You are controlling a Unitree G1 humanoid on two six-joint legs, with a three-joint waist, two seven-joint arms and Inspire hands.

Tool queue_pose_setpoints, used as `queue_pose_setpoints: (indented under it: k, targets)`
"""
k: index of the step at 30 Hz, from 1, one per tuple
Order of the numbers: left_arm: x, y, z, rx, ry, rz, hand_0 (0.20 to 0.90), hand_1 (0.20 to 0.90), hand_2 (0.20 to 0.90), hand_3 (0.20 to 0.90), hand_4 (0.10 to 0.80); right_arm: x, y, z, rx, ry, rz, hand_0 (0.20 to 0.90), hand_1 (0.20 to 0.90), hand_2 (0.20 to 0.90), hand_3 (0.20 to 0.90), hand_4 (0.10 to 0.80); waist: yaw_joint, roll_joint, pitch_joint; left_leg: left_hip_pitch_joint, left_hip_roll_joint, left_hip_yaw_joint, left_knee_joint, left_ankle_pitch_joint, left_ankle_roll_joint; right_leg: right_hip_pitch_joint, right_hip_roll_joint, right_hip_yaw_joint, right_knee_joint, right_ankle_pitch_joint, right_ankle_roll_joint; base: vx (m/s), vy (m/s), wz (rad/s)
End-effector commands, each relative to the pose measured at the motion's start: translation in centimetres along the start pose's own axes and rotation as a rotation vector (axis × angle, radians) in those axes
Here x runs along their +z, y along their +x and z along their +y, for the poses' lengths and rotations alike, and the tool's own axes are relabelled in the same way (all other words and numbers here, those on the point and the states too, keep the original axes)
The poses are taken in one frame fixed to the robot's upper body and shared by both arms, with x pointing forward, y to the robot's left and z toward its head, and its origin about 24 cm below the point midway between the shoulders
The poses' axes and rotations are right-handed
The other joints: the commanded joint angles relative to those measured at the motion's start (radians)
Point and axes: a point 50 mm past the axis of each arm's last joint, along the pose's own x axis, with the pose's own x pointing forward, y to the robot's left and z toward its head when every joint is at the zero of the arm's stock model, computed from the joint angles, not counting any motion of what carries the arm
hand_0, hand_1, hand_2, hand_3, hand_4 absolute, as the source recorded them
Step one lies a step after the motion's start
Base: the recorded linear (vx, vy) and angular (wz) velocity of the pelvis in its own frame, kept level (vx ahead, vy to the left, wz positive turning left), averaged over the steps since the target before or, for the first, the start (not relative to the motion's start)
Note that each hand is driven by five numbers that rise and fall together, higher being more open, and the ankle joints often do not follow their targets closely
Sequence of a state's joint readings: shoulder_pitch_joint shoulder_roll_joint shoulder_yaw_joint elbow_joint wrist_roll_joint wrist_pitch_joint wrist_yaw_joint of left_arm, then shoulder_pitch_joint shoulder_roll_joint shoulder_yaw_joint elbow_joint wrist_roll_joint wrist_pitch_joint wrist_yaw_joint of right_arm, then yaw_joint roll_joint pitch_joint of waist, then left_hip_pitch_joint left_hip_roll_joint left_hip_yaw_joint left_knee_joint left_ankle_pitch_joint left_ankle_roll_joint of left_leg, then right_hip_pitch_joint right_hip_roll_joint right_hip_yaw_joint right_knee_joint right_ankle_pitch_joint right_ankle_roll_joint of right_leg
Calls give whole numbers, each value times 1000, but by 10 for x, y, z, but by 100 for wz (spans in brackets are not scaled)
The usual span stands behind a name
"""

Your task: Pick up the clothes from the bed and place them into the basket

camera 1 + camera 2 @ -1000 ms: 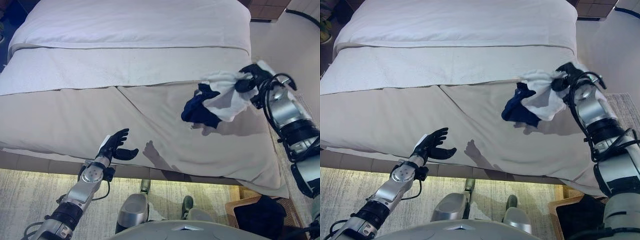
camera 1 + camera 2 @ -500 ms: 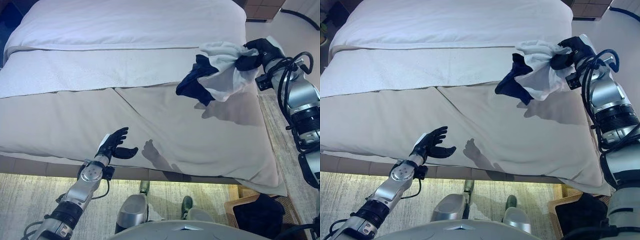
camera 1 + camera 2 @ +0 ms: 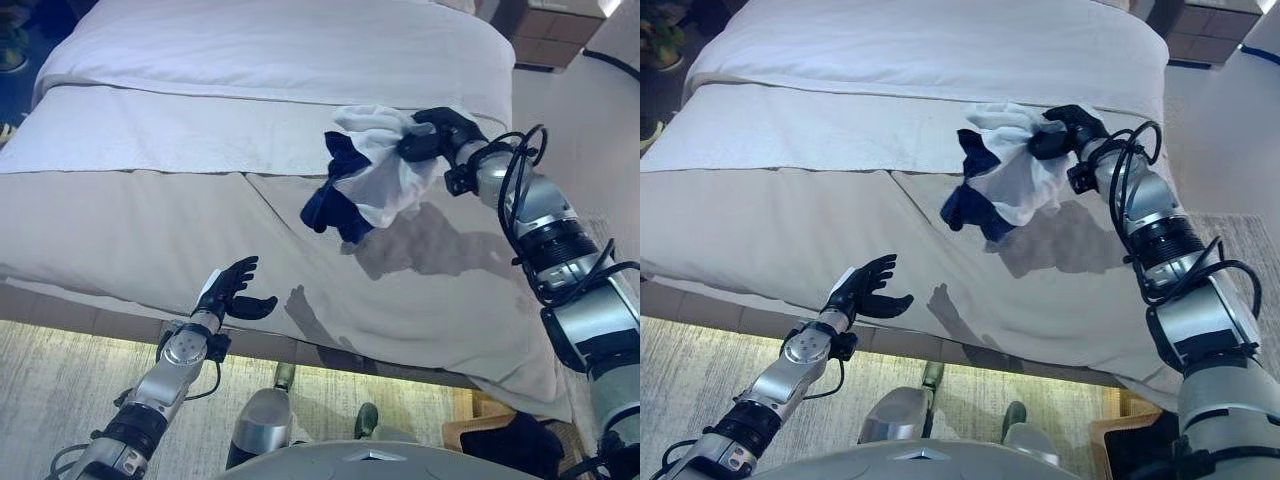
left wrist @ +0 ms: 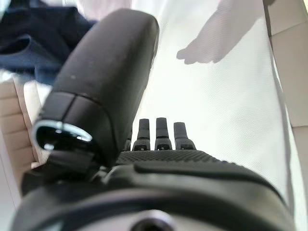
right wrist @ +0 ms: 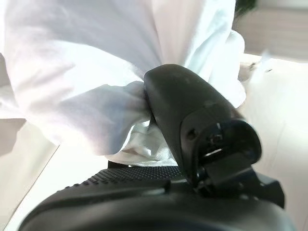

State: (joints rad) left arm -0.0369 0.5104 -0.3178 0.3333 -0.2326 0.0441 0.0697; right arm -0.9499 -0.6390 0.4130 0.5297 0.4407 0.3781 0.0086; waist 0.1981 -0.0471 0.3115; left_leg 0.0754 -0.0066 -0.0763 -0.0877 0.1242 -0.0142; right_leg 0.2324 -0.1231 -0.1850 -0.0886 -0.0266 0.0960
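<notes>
A wide bed (image 3: 180,215) fills most of both eye views. It is covered in pale beige sheets, with a white textured band across it and a white duvet (image 3: 270,45) at the far end. Below the near edge of the bed lies a light patterned rug (image 3: 60,385). A wooden nightstand (image 3: 545,25) shows at the upper right corner, cut off by the frame.

The clothes (image 3: 375,175) are a bundle of white fabric with a dark navy piece hanging from its left side. The bundle is lifted clear of the bed over its right half and casts a shadow on the sheet beneath. The right robot hand (image 3: 435,135) grips the bundle at its upper right, with fingers and thumb curled into the white cloth. In the right wrist view the thumb presses into folds of white fabric (image 5: 86,91) that fill most of the picture.

The left robot hand (image 3: 232,292) hovers over the near edge of the bed, well apart from the clothes. Its fingers are spread and relaxed and it holds nothing. The left wrist view shows its straight fingertips (image 4: 163,130) above the plain sheet.

The basket (image 3: 505,450) shows only as a wicker corner with something dark inside at the lower right. It is mostly hidden by the right arm and the frame edge.
</notes>
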Motion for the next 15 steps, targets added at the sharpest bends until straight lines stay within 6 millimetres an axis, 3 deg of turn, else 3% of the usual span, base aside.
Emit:
queue_pose_setpoints:
  k: [1, 3, 9, 15]
  targets:
    - [1, -5, 1, 1, 47, -63, 900, 900, 900, 900, 800, 69, -8, -18, -86, 54, -318, 300, 300, 300, 200, 100, -1, -14, -157, 27, -9, -12, 47, -138, 10, -104, -8, -5, 100, 30, -29, 25, -15, 8]
    - [-1, -6, 2, -1, 49, -57, 900, 900, 900, 900, 800, 61, -8, -23, -114, 101, -306, 300, 300, 300, 200, 100, 1, -13, -160, 25, -10, -15, 45, -136, 9, -105, -6, -5, 98, 31, -29, 21, -22, 9]
    - [-3, -5, 2, 4, 53, -51, 900, 900, 900, 900, 800, 5, -7, -43, -200, 172, -146, 300, 300, 300, 200, 100, -1, -3, -150, 17, -11, -17, 44, -135, 10, -117, -3, -6, 103, 30, -28, -4, -31, 4]
    - [3, -1, 4, 15, 53, -65, 900, 900, 900, 900, 800, -77, -17, -67, -315, 218, 93, 300, 300, 300, 200, 100, -1, 27, -117, -9, -14, -18, 61, -135, 15, -146, -6, -3, 121, 25, -31, -38, -38, 1]
